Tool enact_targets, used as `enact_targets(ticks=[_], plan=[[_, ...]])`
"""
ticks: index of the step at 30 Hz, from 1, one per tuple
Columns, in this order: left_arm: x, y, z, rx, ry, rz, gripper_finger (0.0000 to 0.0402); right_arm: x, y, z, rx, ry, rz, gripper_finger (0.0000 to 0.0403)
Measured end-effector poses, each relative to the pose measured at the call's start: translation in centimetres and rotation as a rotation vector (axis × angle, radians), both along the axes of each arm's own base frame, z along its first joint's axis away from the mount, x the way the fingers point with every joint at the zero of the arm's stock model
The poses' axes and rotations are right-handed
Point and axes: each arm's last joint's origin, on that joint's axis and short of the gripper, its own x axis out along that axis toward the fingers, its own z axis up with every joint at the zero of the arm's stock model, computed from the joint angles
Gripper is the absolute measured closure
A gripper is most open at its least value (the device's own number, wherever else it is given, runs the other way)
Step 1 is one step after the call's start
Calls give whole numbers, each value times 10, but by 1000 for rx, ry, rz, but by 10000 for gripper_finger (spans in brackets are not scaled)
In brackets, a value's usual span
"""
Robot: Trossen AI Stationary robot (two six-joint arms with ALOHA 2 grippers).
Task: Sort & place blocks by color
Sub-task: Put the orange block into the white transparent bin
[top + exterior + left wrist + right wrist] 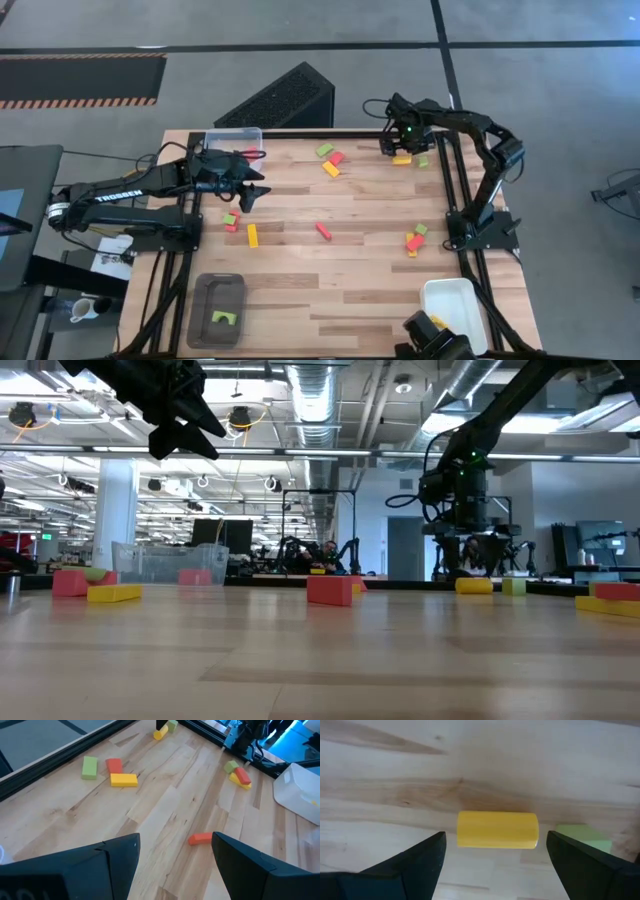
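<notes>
Overhead, the right gripper [397,145] is seen at the table's far right corner, its fingers spread wide and empty directly above a yellow block [497,829] lying flat just beside a green block [583,836]. The left gripper [250,190] is held above the table's left side with fingers parted and nothing between them. Other blocks are scattered across the wooden table [360,290], one green block [225,318] lying in the dark grey tray [198,310] at the near left.

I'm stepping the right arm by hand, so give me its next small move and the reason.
Probably lower the right gripper straight down around the yellow block, then close. Its fingers are open and the block lies centred between them on the table, not yet gripped. A green block lies close beside it, so descend carefully. The left gripper waits open over the table.
</notes>
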Motion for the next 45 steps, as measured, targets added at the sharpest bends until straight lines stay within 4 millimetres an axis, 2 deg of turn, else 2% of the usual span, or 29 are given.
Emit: enact_targets(ticks=[11, 17, 19, 23, 29, 32, 35, 39, 45], plan=[[0, 0, 0, 7, 1, -4, 171, 2, 3, -1, 25, 45, 33, 36], [0, 0, 0, 14, 3, -8, 171, 10, 7, 30, -46, -7, 76, 36], [0, 0, 0, 12, 3, -7, 171, 14, 15, 44, -76, -37, 82, 36], [0, 0, 0, 9, 3, -6, 171, 33, 49, 68, -132, -93, 181, 36], [0, 0, -1, 19, 14, -13, 171, 100, 98, 77, -313, -301, 585, 38], [0, 0, -1, 18, 14, -13, 171, 134, 126, 70, -244, -497, 660, 47], [-1, 0, -1, 10, 20, -10, 171, 160, 166, 58, -108, -604, 708, 57], [-1, -1, -2, 19, 37, -38, 171, 179, 218, 49, -119, -574, 694, 70], [-2, -3, -4, 54, 67, -128, 171, 202, 270, 21, -149, -458, 687, 83]])
